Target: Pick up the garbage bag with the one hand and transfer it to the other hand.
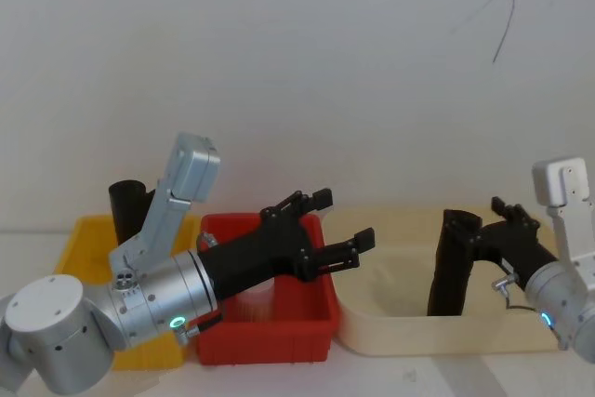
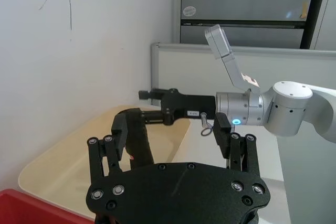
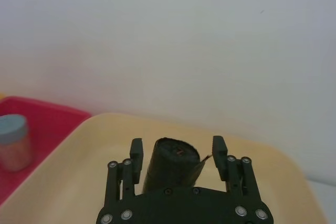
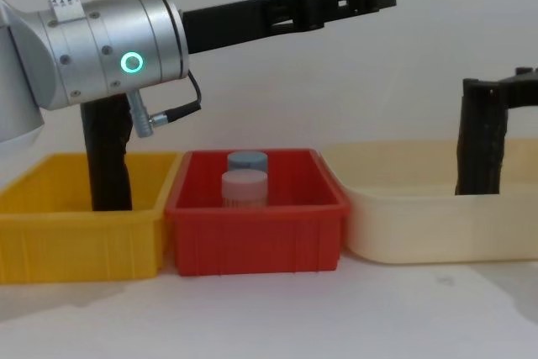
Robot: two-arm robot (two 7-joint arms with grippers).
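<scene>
Close the open fingers (image 3: pixel 137 156) of the right gripper (image 3: pixel 177 151) squarely on the upright garbage bag (image 3: pixel 168 174) in the cream bin (image 1: pixel 390 327). Lift straight toward the left gripper (image 1: pixel 344 218), spread-fingered over the red bin (image 1: pixel 270 341).

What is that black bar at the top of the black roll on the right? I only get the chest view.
Observer: That is the right gripper; the head view shows its blue-lit wrist behind it.
Operator: Is it squeezing the roll?
Observer: Not yet. The right wrist view shows its fingers either side of the garbage bag, with a gap on one side.
Operator: And the big arm up top?
Observer: The head view shows the left gripper open and empty, over the red bin.
</scene>
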